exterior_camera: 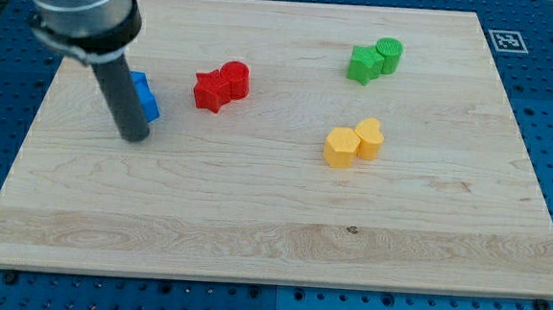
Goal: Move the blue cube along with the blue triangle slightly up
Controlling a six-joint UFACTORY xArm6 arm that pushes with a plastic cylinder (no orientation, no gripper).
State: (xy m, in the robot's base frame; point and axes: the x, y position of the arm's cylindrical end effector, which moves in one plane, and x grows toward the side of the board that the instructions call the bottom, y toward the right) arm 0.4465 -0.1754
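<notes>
My tip (137,137) sits on the board (253,230), rod leaning in from view's top-left, holding nothing, touching the blue blocks' (146,96) lower-left edge; shapes partly hidden.

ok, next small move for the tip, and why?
Probably a short push toward the view's top: my tip sits at the lower left edge of the blue blocks, touching or nearly so. The rod hides part of them, so their shapes are unclear.

No words, brands or numbers can be read anywhere. One sign is seen: a black-and-white square marker (506,40) printed on the counter's (253,230) top-right corner, its pattern undecipherable.
</notes>
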